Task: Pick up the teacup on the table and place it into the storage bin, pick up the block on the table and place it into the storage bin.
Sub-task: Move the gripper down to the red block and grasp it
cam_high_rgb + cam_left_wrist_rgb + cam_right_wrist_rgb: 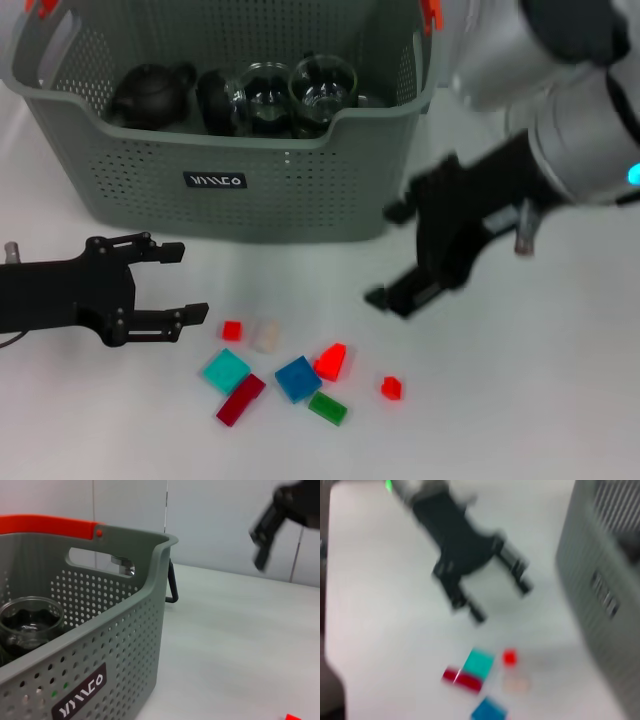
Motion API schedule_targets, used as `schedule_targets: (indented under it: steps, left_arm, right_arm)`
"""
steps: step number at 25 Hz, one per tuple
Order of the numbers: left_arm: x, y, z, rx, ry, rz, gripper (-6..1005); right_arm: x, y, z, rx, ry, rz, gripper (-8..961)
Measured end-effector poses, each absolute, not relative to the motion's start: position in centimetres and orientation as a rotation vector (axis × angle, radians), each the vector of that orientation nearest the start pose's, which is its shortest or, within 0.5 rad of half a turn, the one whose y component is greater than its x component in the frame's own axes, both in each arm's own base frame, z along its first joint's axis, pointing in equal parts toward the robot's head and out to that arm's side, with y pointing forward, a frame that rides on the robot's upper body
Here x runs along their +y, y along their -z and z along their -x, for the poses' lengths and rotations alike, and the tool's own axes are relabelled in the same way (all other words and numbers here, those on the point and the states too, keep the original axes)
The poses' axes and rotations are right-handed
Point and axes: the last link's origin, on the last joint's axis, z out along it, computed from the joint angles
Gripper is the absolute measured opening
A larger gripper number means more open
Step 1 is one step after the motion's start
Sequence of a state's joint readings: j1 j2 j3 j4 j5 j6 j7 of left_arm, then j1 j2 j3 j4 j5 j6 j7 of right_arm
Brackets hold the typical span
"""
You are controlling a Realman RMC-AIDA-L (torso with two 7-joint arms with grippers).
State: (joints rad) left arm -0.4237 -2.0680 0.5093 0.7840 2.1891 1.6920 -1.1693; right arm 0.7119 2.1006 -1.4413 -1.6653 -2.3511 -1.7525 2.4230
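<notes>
From the head camera I see the storage bin (262, 190) at twelve o'clock on the white table (520, 400), a grey-green perforated plastic basket with orange handle clips and a black label facing me, its long axis running nine to three. Inside it sit a dark round teapot (150, 95) at the ten o'clock end and two clear glass cups (295, 90) beside it toward the middle, touching each other. The blocks lie scattered at six o'clock, well clear of the basket: a small red cube (232, 330), a pale translucent block (265, 336), a flat teal square (226, 371), a dark red bar (241, 399) whose long axis runs seven to one, a blue square (298, 379), a red wedge (332, 361) touching it, a flat green piece (327, 408) and a lone small red piece (391, 387) at five o'clock. My left gripper (182, 282) rests low at nine o'clock, fingers spread and holding nothing, pointing at three o'clock toward the red cube, just short of it. My right gripper (395, 255) hangs above the table at three o'clock, beside the basket's near corner, fingers parted and empty. Nothing stands between either gripper and the blocks. The left wrist camera shows the bin's rounded rim and dotted wall close up.
</notes>
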Motion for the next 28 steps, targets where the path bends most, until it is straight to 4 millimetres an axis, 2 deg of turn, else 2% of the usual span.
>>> schedule_targets:
  steps: [1, 5, 14, 18, 22, 28]
  left_arm:
    - [29.2, -3.5, 30.8, -0.415, 0.509, 2.721, 829]
    - [29.3, -3.5, 30.8, -0.407, 0.509, 2.723, 829]
    - [29.3, -3.3, 30.7, -0.404, 0.515, 2.727, 829]
    - [29.3, -3.2, 30.7, -0.397, 0.515, 2.729, 829]
    - [29.3, -3.2, 30.7, -0.397, 0.517, 2.729, 829]
    - [29.2, -3.2, 30.7, -0.398, 0.522, 2.724, 829]
  right_arm:
    - [31.5, 0.2, -6.5, 0.300, 0.369, 2.961, 945]
    - [31.2, 1.5, -7.2, 0.369, 0.459, 2.975, 945]
    - [32.9, 7.2, -9.8, 0.516, 0.653, 2.978, 944]
    - [33.2, 9.2, -10.5, 0.495, 0.719, 2.967, 942]
    - [32.8, 10.4, -11.2, 0.448, 0.800, 2.964, 944]
    - [32.3, 10.9, -11.9, 0.410, 0.851, 2.969, 913]
